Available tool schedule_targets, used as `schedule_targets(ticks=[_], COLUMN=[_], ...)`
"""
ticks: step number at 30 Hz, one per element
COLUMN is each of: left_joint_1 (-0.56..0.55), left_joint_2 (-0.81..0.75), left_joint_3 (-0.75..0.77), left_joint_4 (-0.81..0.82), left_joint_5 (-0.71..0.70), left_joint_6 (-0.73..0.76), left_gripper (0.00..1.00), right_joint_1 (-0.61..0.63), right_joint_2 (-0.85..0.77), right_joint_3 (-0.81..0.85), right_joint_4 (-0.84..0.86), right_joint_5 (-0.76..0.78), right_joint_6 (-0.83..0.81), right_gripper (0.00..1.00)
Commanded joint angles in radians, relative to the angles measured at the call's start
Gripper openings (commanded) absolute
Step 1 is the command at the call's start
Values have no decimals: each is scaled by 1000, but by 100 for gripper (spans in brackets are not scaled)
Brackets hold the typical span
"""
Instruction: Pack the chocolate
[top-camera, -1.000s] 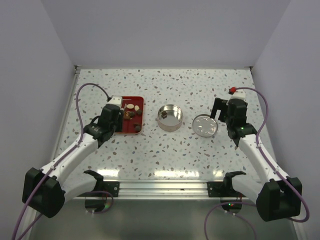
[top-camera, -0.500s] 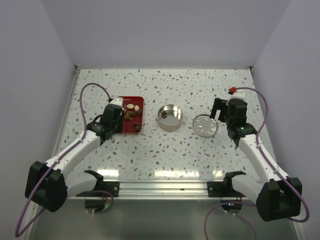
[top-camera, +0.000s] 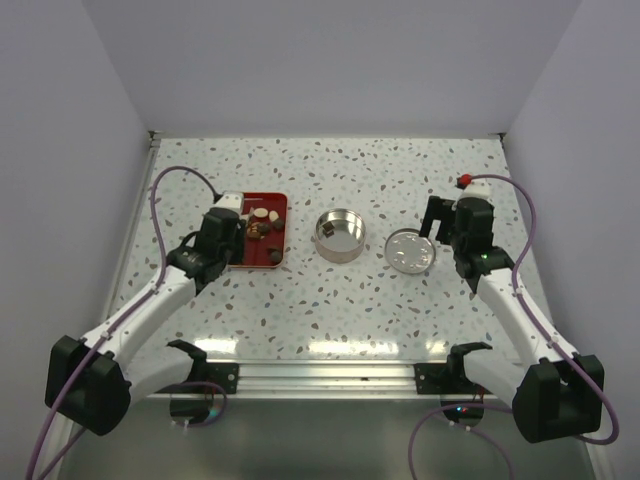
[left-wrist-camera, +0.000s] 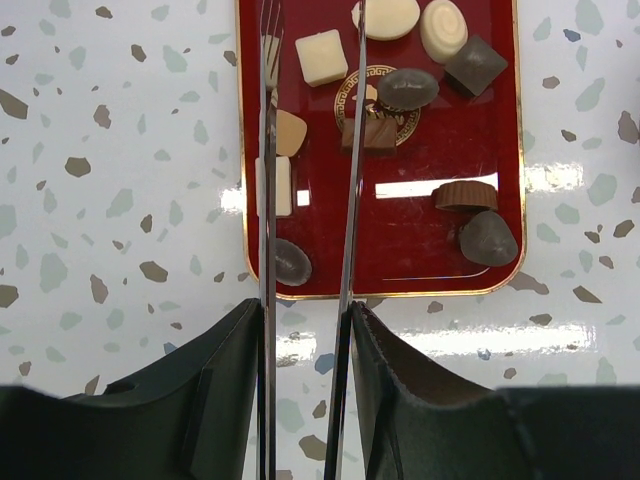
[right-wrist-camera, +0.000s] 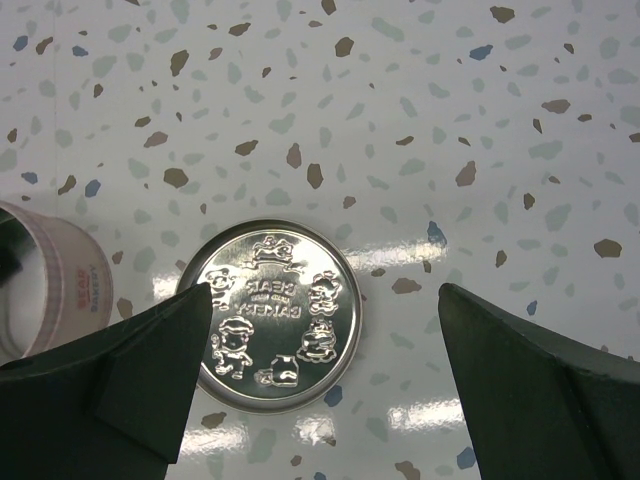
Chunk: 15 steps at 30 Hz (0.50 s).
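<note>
My left claw (left-wrist-camera: 307, 318) pinches thin tweezers (left-wrist-camera: 268, 150), their prongs apart astride a white square of the chocolate (left-wrist-camera: 322, 57) on the red tray (left-wrist-camera: 400, 250) in the frame's upper half, lined up for a pick, I judge. My right claw (right-wrist-camera: 325, 290) hangs spread wide over the tin lid (right-wrist-camera: 270, 312), presumably waiting to cap the tin (top-camera: 339, 236)
</note>
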Motion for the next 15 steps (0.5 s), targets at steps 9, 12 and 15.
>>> schedule_targets(ticks=[9, 12, 15], left_joint_1=[9, 9, 11], left_joint_2=[52, 69, 69], left_joint_3=[14, 18, 15], left_joint_4=[29, 24, 36], left_joint_5=[11, 11, 16], left_joint_6=[-13, -16, -14], left_gripper=[45, 45, 45], right_joint_1=[1, 3, 1], right_joint_2=[-12, -12, -12], right_joint_3=[35, 35, 33], right_joint_4=[-3, -3, -3], right_joint_5=[2, 2, 2], right_joint_6=[2, 2, 2], right_gripper=[99, 99, 99])
